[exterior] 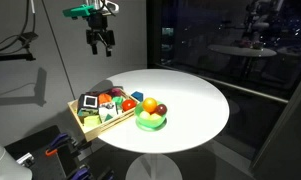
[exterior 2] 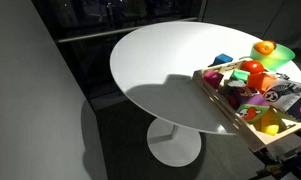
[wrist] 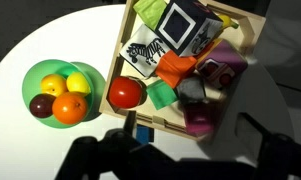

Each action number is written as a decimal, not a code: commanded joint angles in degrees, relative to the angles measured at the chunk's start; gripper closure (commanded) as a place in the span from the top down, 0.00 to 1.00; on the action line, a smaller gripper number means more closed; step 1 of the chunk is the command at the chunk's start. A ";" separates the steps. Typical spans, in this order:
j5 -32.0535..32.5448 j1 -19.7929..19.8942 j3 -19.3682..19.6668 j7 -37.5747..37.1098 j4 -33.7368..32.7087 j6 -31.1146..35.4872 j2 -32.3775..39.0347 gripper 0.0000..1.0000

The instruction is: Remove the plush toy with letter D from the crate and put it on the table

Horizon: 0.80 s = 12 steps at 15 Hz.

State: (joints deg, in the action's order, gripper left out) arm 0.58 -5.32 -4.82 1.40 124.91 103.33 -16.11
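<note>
**A:** Where's the Robotiq gripper [exterior: 99, 46] right now?

**B:** Way up high! It hangs well above the round white table [exterior: 190, 100], fingers pointing down, over the side where the shallow wooden crate [exterior: 77, 113] sits.

**A:** And the jaws?

**B:** Spread apart, with a clear gap between the two fingers. They hold nothing and touch nothing; the toys are a long way below.

**A:** Can you pick out the letter toy?

**B:** My best candidate is the black-and-white plush cube [wrist: 182, 28]: a white square outline on a dark face. I can't read any letter on it at this size, so I can't confirm the D.

**A:** Where does it lie?

**B:** Inside the crate, on top of the pile and tilted. It's toward the end away from the green plastic bowl [wrist: 28, 88]. An exterior view shows that cube [exterior: 90, 102] at the same end.

**A:** What's next to it?

**B:** A zebra-striped plush piece [wrist: 140, 52] sits just beside it against the crate wall. Further along the crate lie a red round toy [wrist: 127, 93] and a green block [wrist: 162, 96], with orange and magenta pieces packed around them.

**A:** And the bowl?

**B:** It stands on the table just beside the crate, holding yellow, orange and dark red fruit
</note>
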 commanded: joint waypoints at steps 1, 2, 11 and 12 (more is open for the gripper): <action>-0.02 0.06 -0.08 -0.01 -0.15 -0.13 0.03 1.00; -0.02 0.06 -0.08 -0.01 -0.16 -0.13 0.02 1.00; 0.37 -0.35 -0.61 0.58 1.68 -0.77 0.89 1.00; 0.50 -0.47 -0.75 0.70 2.55 -0.84 0.74 1.00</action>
State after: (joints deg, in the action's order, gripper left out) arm 0.58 -5.46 -5.19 1.40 126.04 103.29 -14.99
